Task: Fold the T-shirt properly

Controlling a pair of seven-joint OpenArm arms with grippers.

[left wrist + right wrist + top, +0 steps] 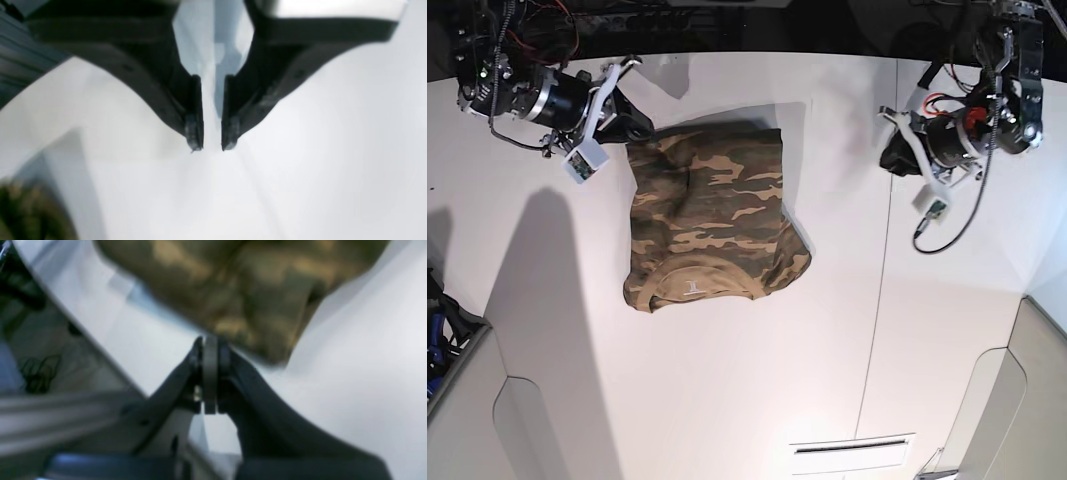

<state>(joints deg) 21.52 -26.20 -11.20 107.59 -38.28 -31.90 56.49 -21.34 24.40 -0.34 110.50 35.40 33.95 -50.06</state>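
The camouflage T-shirt (712, 215) lies folded into a rough rectangle on the white table (727, 390), with the tan neckband and white label (692, 288) at its near edge. My right gripper (642, 130) is at the shirt's far left corner. In the right wrist view its jaws are shut (210, 343), with the tips by the shirt's (240, 290) edge; I cannot tell whether they touch it or whether any cloth is pinched. My left gripper (892, 155) is off to the shirt's right over bare table. Its jaws (212, 146) stand a narrow gap apart and are empty. A blurred bit of shirt (23, 213) shows at that view's lower left.
The table's far edge runs behind both arms, with cables and dark gear (627, 15) beyond it. The table's left edge and the floor below (43, 350) show in the right wrist view. A blue object (437, 345) sits off the table's left side.
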